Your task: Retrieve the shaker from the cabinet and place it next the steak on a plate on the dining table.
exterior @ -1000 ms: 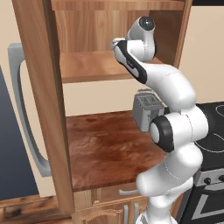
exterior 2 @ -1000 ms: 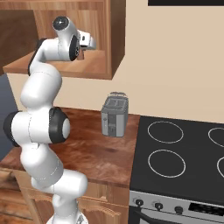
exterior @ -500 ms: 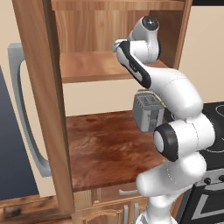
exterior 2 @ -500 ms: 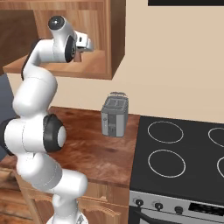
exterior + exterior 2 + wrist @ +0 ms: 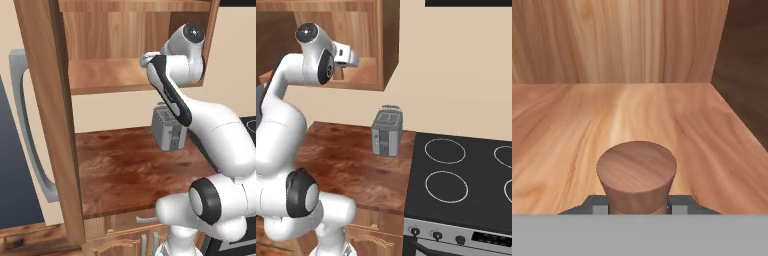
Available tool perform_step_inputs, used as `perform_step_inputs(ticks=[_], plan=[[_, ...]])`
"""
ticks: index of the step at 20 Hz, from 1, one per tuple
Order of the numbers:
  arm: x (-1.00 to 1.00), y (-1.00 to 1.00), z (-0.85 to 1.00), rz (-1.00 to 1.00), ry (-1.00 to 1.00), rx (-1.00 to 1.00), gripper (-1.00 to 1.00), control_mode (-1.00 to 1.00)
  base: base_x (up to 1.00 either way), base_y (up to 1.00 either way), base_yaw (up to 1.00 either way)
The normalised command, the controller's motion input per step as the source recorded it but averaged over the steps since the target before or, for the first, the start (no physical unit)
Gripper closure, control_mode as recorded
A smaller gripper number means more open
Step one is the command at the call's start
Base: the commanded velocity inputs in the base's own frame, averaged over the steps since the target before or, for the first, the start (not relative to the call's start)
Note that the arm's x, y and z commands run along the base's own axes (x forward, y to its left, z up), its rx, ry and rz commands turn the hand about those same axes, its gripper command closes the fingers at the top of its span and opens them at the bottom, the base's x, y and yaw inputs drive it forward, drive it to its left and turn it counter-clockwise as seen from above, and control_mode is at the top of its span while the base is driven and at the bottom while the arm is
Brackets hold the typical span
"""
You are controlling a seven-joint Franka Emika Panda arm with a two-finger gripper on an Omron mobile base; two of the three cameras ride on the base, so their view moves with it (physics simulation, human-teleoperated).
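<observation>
- The light-brown grained wooden wall cabinet (image 5: 115, 75) hangs above a glossy reddish-brown wooden counter (image 5: 130, 170); its tall plank-like door (image 5: 50, 120) stands swung open at the left of the left base view.
- Inside the cabinet, the hand view shows a plain pale wood shelf (image 5: 572, 125) running back to a grained rear panel, with a darker side wall on the right.
- A cream-coloured wall runs behind the counter, and a black glass stovetop (image 5: 461, 175) with ringed burners adjoins the counter on its right, control knobs along its front edge.
- A grey boxy toaster (image 5: 387, 132) stands on the counter against the wall, just beside the stovetop and below the cabinet's right end.
- A large grey curved handle (image 5: 27, 125) shows on the outer side of the open door at the far left.
- The white arm rises past the counter's front edge, and its two-finger gripper (image 5: 637, 206) reaches into the cabinet at shelf level; in the base views the hand sits at the shelf's front right part.
- The small brown wooden cylindrical shaker (image 5: 637, 175) is held upright in the gripper, close in front of the hand camera, well forward of the rear panel.
- The two dark fingertips (image 5: 594, 206) sit against the shaker's lower sides, one on each flank, narrowed to its width and gripping it.
- The shelf behind the shaker is bare wood, and the side wall stands apart from it on the right.
</observation>
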Motion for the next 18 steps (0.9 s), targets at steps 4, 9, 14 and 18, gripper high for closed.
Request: perform_step_inputs(ticks=[4,9,14,18], plan=[[-1.0,-0.23,0.0,0.0,0.0,0.0,1.0,-1.0,0.0,0.0,0.0],[-0.86,-0.06,-0.01,0.0,0.0,0.0,1.0,-1.0,0.0,0.0,0.0],[-0.58,0.0,-0.07,0.0,0.0,0.0,1.0,-1.0,0.0,0.0,0.0],[-0.46,0.0,-0.06,0.0,0.0,0.0,1.0,-1.0,0.0,0.0,0.0]])
